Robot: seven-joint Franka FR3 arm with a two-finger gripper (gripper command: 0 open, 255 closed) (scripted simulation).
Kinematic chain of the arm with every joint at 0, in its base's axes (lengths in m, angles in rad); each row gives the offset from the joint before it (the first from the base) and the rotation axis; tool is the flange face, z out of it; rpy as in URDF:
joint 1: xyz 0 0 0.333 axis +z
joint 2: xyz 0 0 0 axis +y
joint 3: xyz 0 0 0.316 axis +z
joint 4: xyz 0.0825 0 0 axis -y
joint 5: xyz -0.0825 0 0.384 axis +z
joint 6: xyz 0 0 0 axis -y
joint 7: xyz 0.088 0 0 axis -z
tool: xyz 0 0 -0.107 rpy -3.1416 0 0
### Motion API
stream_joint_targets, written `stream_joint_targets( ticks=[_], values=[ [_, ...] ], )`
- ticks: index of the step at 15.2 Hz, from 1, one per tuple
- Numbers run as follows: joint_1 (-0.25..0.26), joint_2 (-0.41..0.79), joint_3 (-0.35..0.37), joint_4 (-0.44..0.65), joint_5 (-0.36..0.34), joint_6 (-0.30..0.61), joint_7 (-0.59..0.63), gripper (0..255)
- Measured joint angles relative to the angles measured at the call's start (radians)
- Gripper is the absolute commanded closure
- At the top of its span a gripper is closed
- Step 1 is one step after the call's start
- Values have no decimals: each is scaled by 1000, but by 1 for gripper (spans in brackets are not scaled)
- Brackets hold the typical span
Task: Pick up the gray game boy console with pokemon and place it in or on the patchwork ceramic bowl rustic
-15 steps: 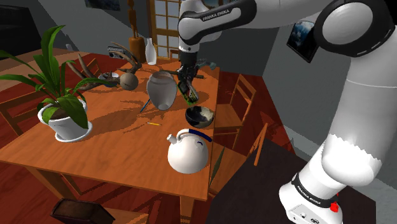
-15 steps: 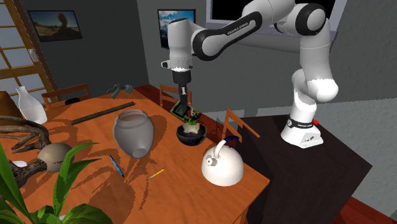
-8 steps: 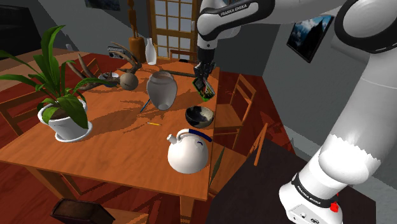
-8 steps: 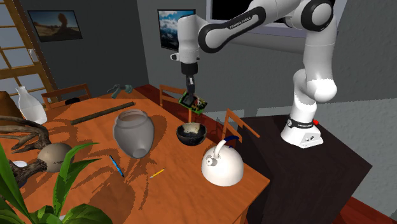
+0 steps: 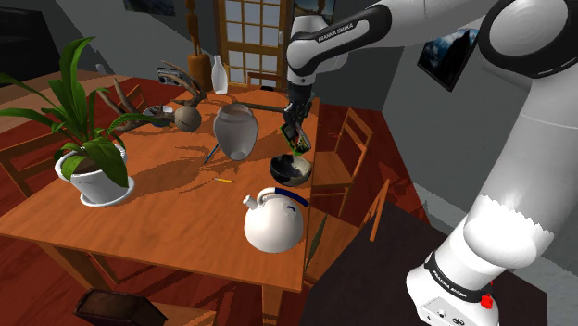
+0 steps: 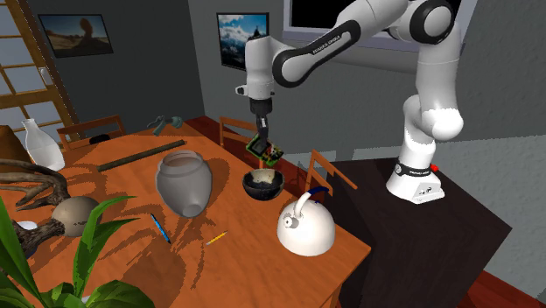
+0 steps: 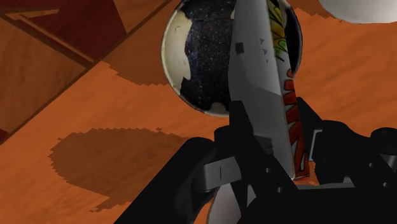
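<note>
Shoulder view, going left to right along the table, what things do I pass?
First the potted plant → round brown vase → grey jar → dark bowl. Left out: the white kettle and the console in the gripper, which overlap the bowl.

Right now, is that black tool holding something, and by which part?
Yes: the tool clasps the gray Game Boy console by its upper end, above the bowl.

Bright counter, dim room, hard shadows.
The orange counter is well lit against dull grey walls. Just beside the pincer, a dark shadow with stair-stepped edges lies on the wood. Near and far look equally sharp.
</note>
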Motion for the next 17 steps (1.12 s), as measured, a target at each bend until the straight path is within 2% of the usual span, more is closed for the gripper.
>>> stream_joint_targets(
  ticks=[11,17],
  values=[
    [2,57,0,-72,-4,128,3,255],
    [2,63,-1,-74,-5,138,3,255]
  ],
)
